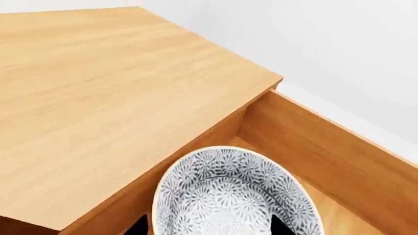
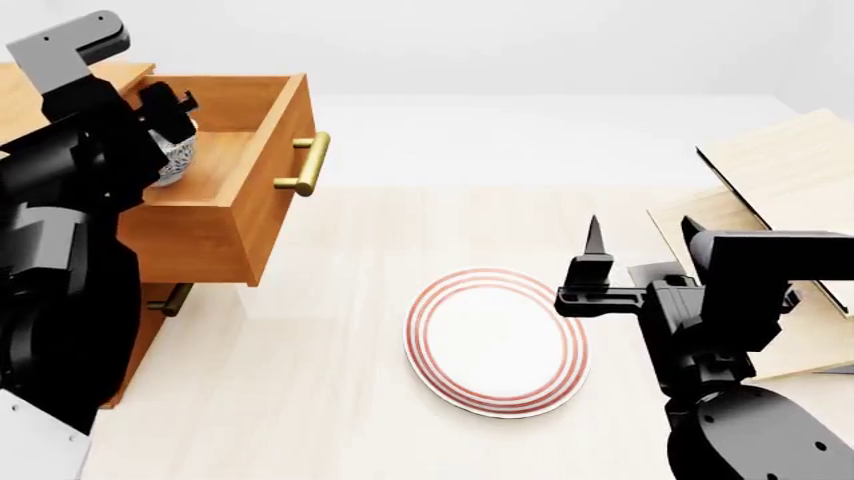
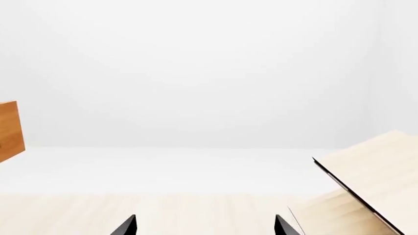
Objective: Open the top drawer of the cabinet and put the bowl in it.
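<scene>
The top drawer (image 2: pixel 220 205) of the cabinet (image 2: pixel 30 88) is pulled out, with its brass handle (image 2: pixel 307 163) facing the table. My left gripper (image 2: pixel 170 112) is open over the speckled bowl (image 2: pixel 176 158), which rests inside the drawer. In the left wrist view the bowl (image 1: pixel 235 193) sits between my gripper's (image 1: pixel 209 227) two black fingertips, with its patterned inside toward the camera, beside the cabinet top (image 1: pixel 98 98) and over the drawer's inner wall (image 1: pixel 326 152). My right gripper (image 2: pixel 641 240) is open and empty above the table, right of the plate.
A white plate with red rings (image 2: pixel 497 340) lies on the pale table (image 2: pixel 307 380) in the middle. The pale plank rack (image 2: pixel 787 175) stands at the right, and it also shows in the right wrist view (image 3: pixel 372 181). A lower drawer's handle (image 2: pixel 171 298) shows below the open drawer.
</scene>
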Available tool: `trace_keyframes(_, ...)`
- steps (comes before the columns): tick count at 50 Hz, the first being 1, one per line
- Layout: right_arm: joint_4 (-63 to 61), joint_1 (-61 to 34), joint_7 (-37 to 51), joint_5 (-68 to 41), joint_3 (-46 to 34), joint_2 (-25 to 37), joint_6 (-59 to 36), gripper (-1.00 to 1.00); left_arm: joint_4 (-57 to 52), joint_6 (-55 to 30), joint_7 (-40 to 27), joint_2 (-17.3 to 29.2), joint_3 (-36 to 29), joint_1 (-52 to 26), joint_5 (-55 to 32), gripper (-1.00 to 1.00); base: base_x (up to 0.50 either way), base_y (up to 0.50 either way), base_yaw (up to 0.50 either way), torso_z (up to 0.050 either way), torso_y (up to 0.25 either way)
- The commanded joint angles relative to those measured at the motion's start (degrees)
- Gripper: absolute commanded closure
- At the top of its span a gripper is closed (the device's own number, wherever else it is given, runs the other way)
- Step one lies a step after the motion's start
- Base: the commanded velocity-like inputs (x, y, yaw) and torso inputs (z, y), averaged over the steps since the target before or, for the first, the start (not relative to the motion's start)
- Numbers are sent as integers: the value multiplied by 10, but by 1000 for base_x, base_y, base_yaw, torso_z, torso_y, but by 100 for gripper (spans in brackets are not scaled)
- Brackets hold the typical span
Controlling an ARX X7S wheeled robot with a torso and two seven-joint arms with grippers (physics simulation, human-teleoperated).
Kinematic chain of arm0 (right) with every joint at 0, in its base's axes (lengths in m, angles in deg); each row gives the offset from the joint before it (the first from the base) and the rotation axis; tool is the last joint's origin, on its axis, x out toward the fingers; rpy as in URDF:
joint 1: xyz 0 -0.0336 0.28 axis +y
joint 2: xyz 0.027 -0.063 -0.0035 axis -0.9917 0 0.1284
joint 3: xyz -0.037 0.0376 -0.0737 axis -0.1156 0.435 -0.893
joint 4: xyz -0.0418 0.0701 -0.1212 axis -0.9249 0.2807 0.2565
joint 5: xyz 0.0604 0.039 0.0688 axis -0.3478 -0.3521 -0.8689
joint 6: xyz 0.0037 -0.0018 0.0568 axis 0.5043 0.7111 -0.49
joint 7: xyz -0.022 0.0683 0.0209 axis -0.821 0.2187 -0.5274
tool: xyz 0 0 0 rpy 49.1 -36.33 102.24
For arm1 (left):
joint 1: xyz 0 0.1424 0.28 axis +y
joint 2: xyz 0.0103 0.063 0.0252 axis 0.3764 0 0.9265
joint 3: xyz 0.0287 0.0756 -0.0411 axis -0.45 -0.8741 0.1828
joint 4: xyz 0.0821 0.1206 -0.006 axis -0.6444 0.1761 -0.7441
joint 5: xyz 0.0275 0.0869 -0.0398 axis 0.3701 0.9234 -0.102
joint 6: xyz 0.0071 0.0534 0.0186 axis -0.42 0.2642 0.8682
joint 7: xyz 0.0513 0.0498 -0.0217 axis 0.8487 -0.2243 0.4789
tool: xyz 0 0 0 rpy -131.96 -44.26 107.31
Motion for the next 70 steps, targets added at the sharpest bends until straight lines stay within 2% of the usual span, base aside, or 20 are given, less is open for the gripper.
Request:
trace_keyframes(1,2,1,0,-1,0,1,4,-100,-1,-2,10,-2,6,-12,15,-100,0,0,0,0,0)
trace_keyframes(13,5,2,1,0,-4,1,8,-100,-29,-24,28,-4,-1,-45,20,-100,0,0,0,0,0)
trace_keyframes(22,-1,-2,5,-3,-4,2,4,-100,-356,-233,61,-36,-6,24,-3,-100,0,0,0,0,0)
trace_keyframes(35,-39,-6,20,-23,9,10,-14,-100,-655,-417,111,-52,-21,77,-54,-100,0,0,0,0,0)
trace_keyframes(39,-45,-7,23,-27,12,11,-16,-100,-764,-479,124,-59,-7,109,-82,-100,0,0,0,0,0)
trace_keyframes(53,-86,7,33,-53,40,19,-19,-100,-1041,-632,141,-85,54,204,-159,-100,0,0,0,0,0)
trace_keyframes(55,-94,11,36,-60,48,22,-20,-100,-1064,-636,117,-76,65,227,-216,-100,0,0,0,0,0)
trace_keyframes(61,-125,24,48,-80,72,28,-25,-100,-1097,-635,-51,-29,117,280,-494,-100,0,0,0,0,0)
trace_keyframes(70,-163,22,68,-111,98,40,-39,-100,-1142,-628,-186,2,173,339,-729,-100,0,0,0,0,0)
